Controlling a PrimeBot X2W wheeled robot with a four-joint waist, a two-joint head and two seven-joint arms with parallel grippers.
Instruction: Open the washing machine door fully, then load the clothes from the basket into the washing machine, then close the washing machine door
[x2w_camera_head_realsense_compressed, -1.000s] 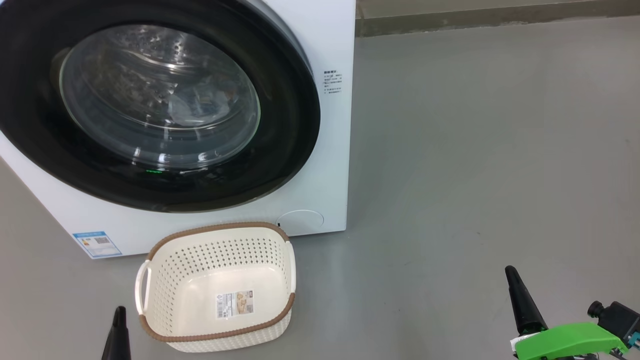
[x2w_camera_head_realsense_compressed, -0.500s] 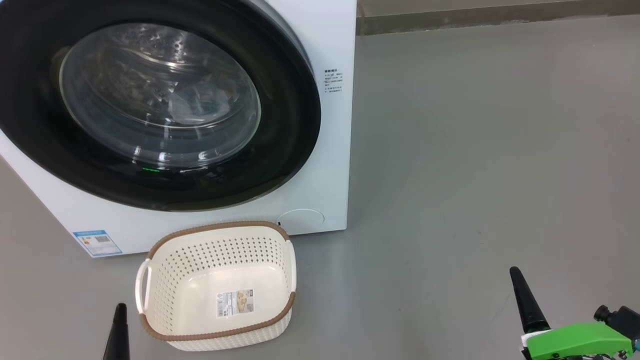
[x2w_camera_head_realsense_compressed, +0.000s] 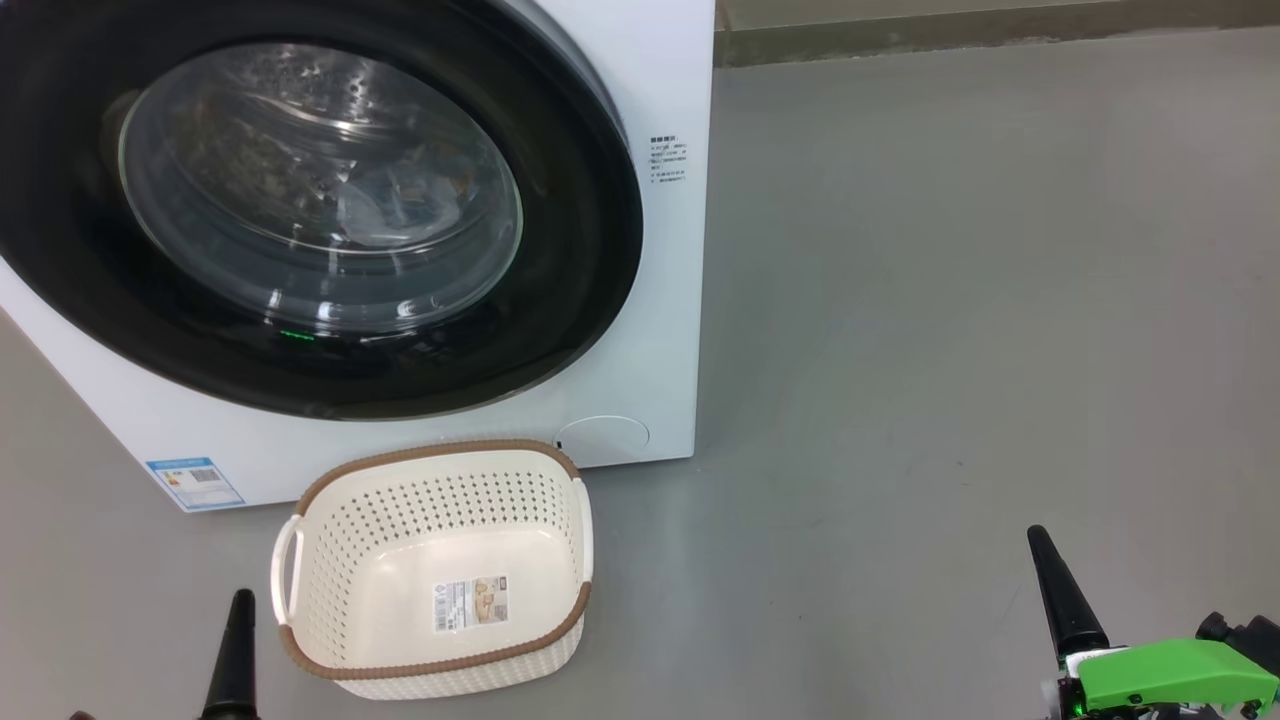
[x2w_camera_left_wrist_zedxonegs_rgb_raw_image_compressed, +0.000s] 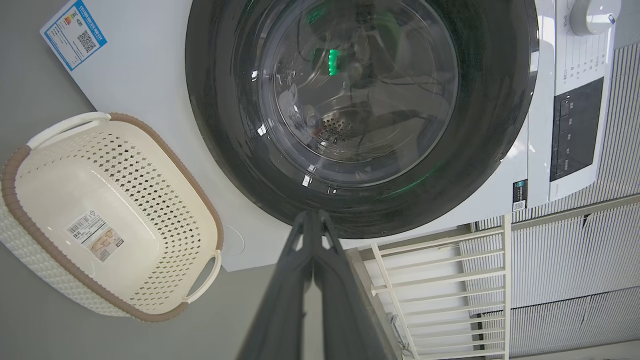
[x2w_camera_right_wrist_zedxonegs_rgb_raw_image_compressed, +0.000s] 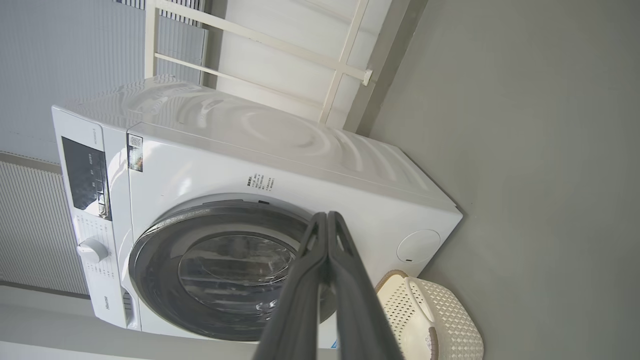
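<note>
the big round door with the shiny black rim and clear glass middle (x2w_camera_head_realsense_compressed: 575, 300) sits flat against the big white washing machine (x2w_camera_head_realsense_compressed: 660, 340) in the upper left of the head view. i cannot tell if it is clicked shut; if not, it could swing out again. the left claw (x2w_camera_head_realsense_compressed: 241, 600), at the lower left, is just beside the small cream plastic basket with holes and a brown rim (x2w_camera_head_realsense_compressed: 440, 455), so a careless move could knock it. the right claw (x2w_camera_head_realsense_compressed: 1040, 545), at the lower right, is well apart from everything. both claws are pressed together and hold nothing. the basket is empty but for a paper sticker (x2w_camera_head_realsense_compressed: 470, 605). behind the glass, pale blue cloth (x2w_camera_head_realsense_compressed: 395, 210), likely the clothes, lies in the steel drum (x2w_camera_head_realsense_compressed: 330, 90).
</note>
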